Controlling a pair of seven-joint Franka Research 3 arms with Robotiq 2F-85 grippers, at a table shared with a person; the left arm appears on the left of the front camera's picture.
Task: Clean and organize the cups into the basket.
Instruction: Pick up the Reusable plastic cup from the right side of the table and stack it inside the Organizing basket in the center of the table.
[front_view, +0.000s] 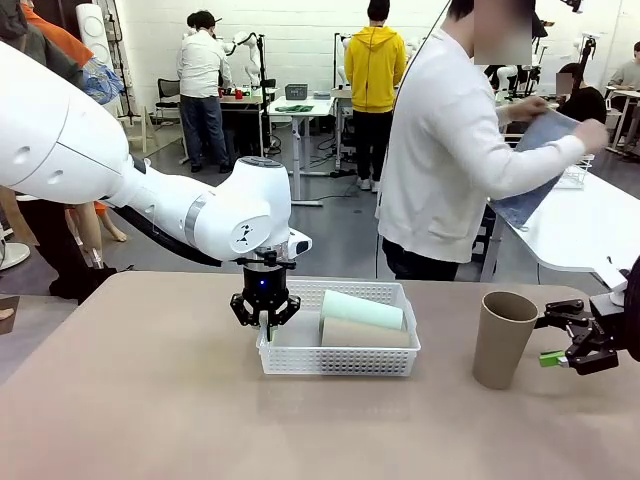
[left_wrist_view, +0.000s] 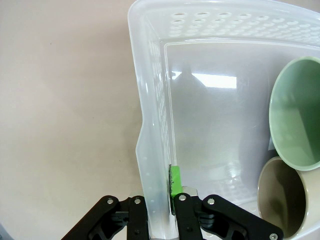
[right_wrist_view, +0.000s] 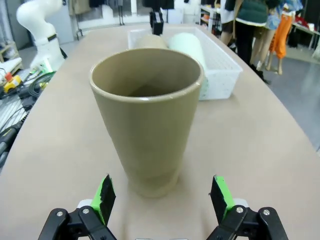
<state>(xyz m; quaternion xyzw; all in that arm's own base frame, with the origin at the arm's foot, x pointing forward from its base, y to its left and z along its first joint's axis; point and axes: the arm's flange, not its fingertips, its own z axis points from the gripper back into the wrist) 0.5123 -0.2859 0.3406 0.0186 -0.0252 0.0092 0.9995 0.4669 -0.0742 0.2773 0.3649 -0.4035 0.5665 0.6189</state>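
Now: left gripper (front_view: 266, 328) pinched tight on the basket (front_view: 340, 361), jaws astride its left-end wall, one green pad (left_wrist_view: 175, 181) on the inner face. Basket sits mid-table (front_view: 150, 400). Inside it, on their sides and touching: mint cup (front_view: 360, 308) at the back, tan cup (front_view: 365, 333) in front, both mouths toward the gripped end. Right gripper (front_view: 548, 340) spread wide, empty, low over the table. Its fingers face a second tan cup (front_view: 502, 338), upright, just short of contact, well right of the basket.
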